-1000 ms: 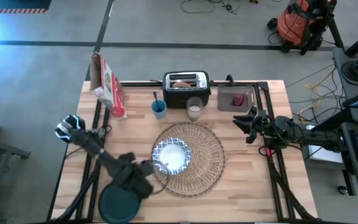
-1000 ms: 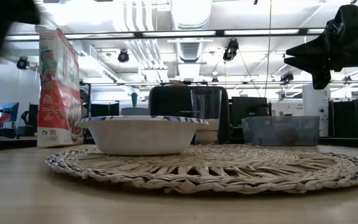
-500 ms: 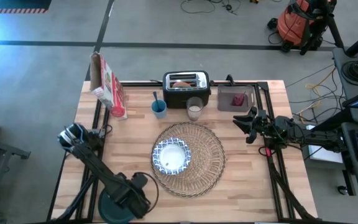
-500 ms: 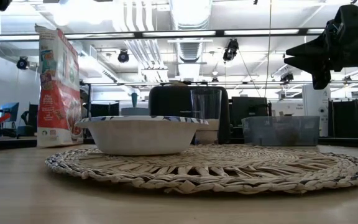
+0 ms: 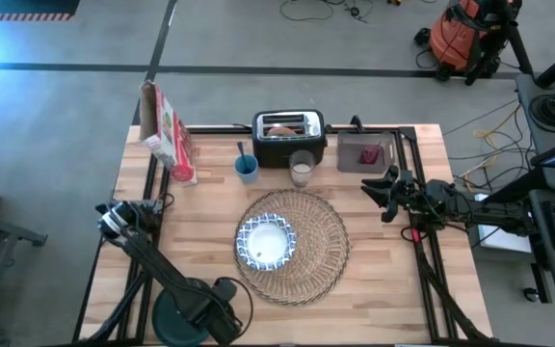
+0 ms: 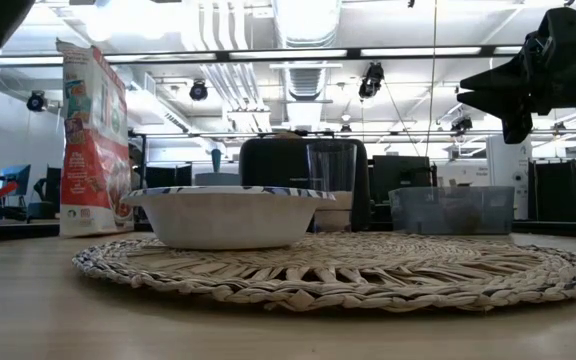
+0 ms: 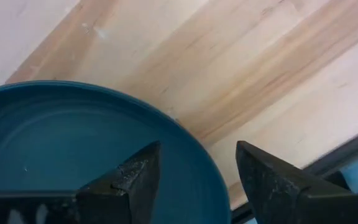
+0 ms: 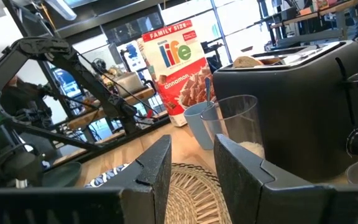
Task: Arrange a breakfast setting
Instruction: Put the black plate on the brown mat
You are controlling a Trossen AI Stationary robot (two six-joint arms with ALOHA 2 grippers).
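The dark teal plate [image 5: 167, 323] lies on the table at the near left. My left gripper [image 5: 200, 323] is open just above the plate's rim [image 7: 191, 140], one finger over the plate and one beyond the rim. The blue-and-white bowl [image 5: 265, 243] sits on the left part of the round straw placemat [image 5: 306, 246] at mid-table. The glass of milk [image 5: 302, 171] stands behind the mat. A spoon handle [image 8: 209, 90] sticks out of the small blue cup [image 5: 247, 169]. My right gripper [image 5: 383, 193] is open and empty, above the table's right side.
A black-and-silver toaster [image 5: 288, 128] stands at the far edge. A cereal box [image 5: 169, 135] stands at the far left. A clear container [image 5: 366, 154] with a dark-red item stands at the far right. Bare wood lies between the plate and the placemat.
My left gripper has gone from beside the bowl's near left toward the table's near edge and now stands over the teal plate's rim. The bowl stays on the placemat.
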